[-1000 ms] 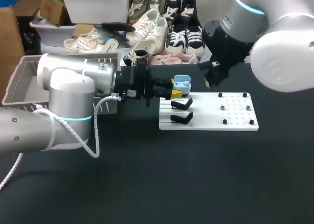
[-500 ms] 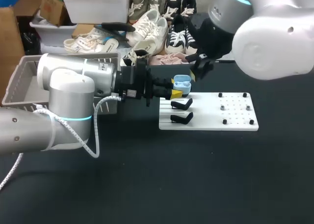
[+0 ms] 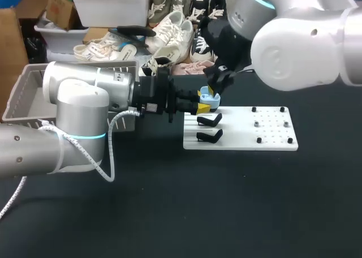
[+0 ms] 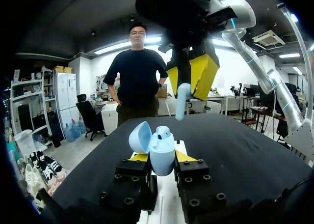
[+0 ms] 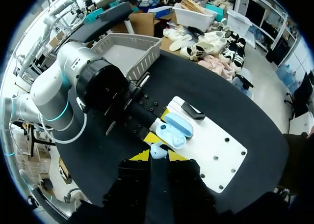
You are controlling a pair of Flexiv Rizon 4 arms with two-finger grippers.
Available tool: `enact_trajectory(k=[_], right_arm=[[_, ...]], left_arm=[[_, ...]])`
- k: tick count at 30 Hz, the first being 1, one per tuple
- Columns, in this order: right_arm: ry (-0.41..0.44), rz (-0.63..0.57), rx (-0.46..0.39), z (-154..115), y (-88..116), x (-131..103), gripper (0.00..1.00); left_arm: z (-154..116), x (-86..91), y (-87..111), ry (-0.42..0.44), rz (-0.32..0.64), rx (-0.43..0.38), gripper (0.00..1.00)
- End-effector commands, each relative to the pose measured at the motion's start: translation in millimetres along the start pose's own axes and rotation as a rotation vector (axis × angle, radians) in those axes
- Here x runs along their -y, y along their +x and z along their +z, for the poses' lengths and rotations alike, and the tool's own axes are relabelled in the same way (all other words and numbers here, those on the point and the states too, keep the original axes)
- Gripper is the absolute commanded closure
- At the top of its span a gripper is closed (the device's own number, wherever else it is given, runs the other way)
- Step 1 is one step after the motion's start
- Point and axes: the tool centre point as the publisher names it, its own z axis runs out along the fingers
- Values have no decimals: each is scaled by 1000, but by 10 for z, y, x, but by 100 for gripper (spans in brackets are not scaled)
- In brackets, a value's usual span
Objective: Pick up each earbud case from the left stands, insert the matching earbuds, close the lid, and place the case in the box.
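My left gripper [image 3: 199,104] is shut on a light blue earbud case [image 3: 210,99], held upright beside the white stand board [image 3: 271,140]. In the left wrist view the case [image 4: 161,153] sits between my yellow tips with its lid open, one earbud [image 4: 163,132] seated inside. Just above the case, my right gripper [image 3: 213,89] is shut on a second light blue earbud [image 4: 181,101], which hangs down toward the open case. In the right wrist view that earbud [image 5: 157,149] shows between my right gripper's [image 5: 158,155] tips, over the open case [image 5: 172,129].
Two black stands [image 3: 209,120] [image 3: 209,135] stand bare at the board's left end; small pegs [image 3: 271,124] dot its right half. A grey basket [image 3: 28,94] sits at the table's far left behind my left arm. Shoes lie along the back edge.
My right arm has swung left from behind the board's middle to just above the case, carrying the earbud. The left arm and the case have kept still.
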Motion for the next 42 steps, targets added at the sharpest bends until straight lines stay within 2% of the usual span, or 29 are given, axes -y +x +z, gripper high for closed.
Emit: enact_trajectory(k=[1, 22, 42], right_arm=[[-10, -2, -13, 60, -84, 0, 100], [-33, -13, 1, 160, -157, 34, 100], [-22, -26, -25, 242, -157, 32, 100]], left_arm=[[-2, -11, 7, 3, 1, 1, 100], [-2, -11, 7, 3, 1, 1, 100], [-2, -11, 7, 3, 1, 1, 100]])
